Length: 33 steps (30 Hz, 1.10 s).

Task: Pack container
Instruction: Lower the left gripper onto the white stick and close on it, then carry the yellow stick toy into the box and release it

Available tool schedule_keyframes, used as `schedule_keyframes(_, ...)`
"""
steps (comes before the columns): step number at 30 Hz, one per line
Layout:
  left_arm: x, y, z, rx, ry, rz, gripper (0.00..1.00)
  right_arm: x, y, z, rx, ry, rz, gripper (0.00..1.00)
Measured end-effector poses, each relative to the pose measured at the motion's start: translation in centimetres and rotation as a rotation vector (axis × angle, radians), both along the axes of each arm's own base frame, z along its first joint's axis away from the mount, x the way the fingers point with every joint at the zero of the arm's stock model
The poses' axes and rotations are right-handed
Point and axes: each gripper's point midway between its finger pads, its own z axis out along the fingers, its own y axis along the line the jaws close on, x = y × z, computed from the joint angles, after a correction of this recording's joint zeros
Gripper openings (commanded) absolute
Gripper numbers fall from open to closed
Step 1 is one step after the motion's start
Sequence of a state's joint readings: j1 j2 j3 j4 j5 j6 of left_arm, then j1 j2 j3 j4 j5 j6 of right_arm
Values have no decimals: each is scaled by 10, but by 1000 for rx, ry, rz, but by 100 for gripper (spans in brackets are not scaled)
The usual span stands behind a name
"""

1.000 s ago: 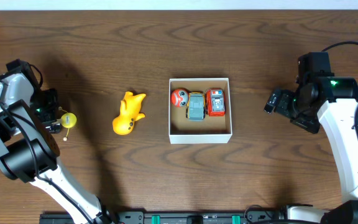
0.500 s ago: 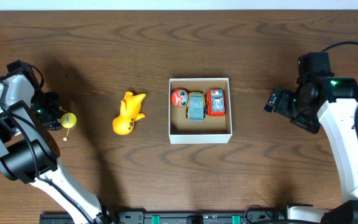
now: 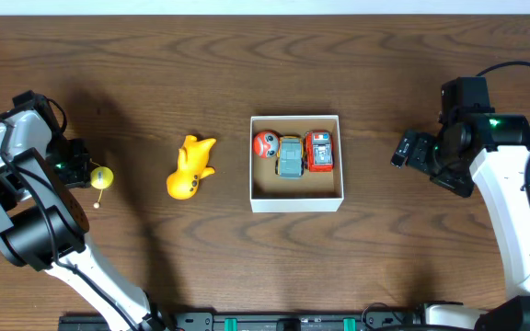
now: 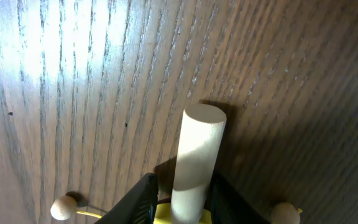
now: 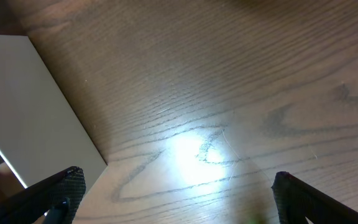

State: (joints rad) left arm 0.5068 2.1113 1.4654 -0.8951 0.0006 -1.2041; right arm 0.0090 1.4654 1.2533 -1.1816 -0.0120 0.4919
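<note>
The container (image 3: 297, 204) is a white-walled square box with a brown inside, at the table's middle. It holds a red-and-white ball (image 3: 265, 143), a grey car (image 3: 290, 156) and a red car (image 3: 318, 151) along its far side. A small yellow toy (image 3: 102, 176) with a white peg (image 4: 197, 149) and bead-tipped arms (image 4: 63, 207) lies at the far left. My left gripper (image 3: 81, 173) (image 4: 182, 186) has its fingers closed in on both sides of it. My right gripper (image 3: 401, 152) (image 5: 179, 186) hovers open to the right of the container, with nothing between its fingers.
A yellow duck-like toy (image 3: 190, 168) lies on the wooden table between the small toy and the container. The container's white outer wall (image 5: 23, 106) fills the left of the right wrist view.
The left gripper's fingers have closed in on the small yellow toy. The toy, the container and the right arm have stayed put.
</note>
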Motion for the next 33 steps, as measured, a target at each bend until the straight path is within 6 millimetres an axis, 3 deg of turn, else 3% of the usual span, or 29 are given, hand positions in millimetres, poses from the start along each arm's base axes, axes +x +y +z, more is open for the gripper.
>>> schedule_keyframes(5,0,0,0,-1,1,0,28,0,0,0,0,0,0,99)
schedule_keyframes(9,-1,-1,0,-2,5,2,10,0,0,0,0,0,0,99)
schedule_keyframes(12,-3,-2,0,-7,12,-4,6,0,0,0,0,0,0,99)
schedule_keyframes(23,-3,-4,0,-26,10,-35,6,0,0,0,0,-1,0,99)
schedule_keyframes(33,1,-7,6,-42,-10,-198,6,0,0,0,-1,-1,3,99)
